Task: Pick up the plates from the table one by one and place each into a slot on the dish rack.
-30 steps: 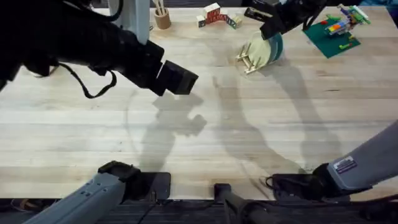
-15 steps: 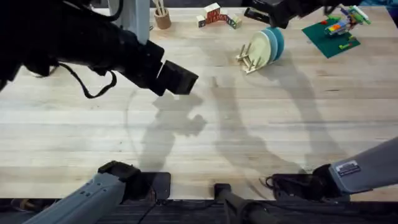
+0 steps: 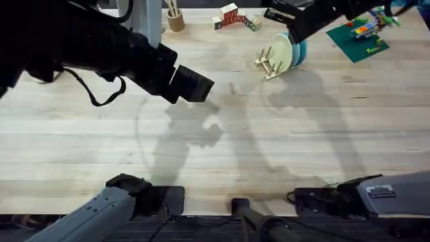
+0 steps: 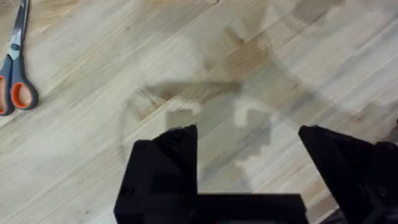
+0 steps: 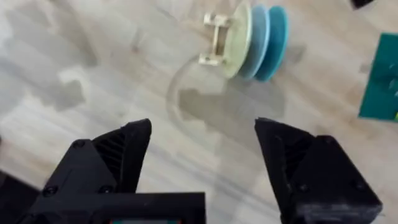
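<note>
The small wooden dish rack [image 3: 267, 62] [image 5: 216, 38] stands near the far edge of the table [image 3: 282, 134], just right of centre. Upright in its slots are a cream-yellow plate [image 3: 280, 54] [image 5: 240, 41] and a light blue plate [image 5: 259, 38] behind it, with a darker teal plate [image 3: 299, 48] [image 5: 277, 37] at the back. My right gripper [image 3: 293, 21] [image 5: 204, 155] hovers above the rack, open and holding nothing. My left gripper [image 3: 195, 84] [image 4: 249, 155] hangs high over bare wood at the left centre, open, with nothing in it.
A green baseplate with coloured bricks [image 3: 356, 37] lies right of the rack. Red and white blocks [image 3: 232, 16] and a cup of sticks [image 3: 176, 20] sit along the far edge. Orange-handled scissors [image 4: 15, 68] lie on the table near the left arm.
My right gripper has drawn back from the plates' top edges and now hovers a little higher above the rack. All the plates stay in the rack. The left arm has not moved.
</note>
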Robot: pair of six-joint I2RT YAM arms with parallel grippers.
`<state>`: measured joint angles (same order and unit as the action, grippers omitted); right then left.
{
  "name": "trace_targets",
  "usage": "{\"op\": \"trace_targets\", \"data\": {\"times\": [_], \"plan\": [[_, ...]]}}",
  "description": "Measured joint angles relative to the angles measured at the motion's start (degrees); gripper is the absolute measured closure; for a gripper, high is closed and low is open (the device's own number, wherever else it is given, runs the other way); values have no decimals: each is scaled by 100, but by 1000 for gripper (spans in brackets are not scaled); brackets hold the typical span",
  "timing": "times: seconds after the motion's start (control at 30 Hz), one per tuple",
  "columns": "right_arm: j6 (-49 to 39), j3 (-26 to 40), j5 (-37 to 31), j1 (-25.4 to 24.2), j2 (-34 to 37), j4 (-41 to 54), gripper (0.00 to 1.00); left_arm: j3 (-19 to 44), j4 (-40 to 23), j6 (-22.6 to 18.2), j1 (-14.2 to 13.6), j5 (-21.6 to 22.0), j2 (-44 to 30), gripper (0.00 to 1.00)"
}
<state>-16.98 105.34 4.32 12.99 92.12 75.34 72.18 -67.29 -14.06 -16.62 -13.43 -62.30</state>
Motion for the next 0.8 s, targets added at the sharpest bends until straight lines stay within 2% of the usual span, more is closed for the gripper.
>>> {"op": "trace_targets", "data": {"times": [0.2, 0.57, 0.8], "plan": [[386, -95, -2, 105, -61, 202, 5, 0, 0, 0, 0, 0, 0, 8], [871, -1952, -2, 302, -1212, -730, 5, 0, 0, -2, 0, 0, 0, 8], [932, -2164, -2, 302, -1301, -762, 6, 0, 0, -1, -1, 0, 0, 8]]}}
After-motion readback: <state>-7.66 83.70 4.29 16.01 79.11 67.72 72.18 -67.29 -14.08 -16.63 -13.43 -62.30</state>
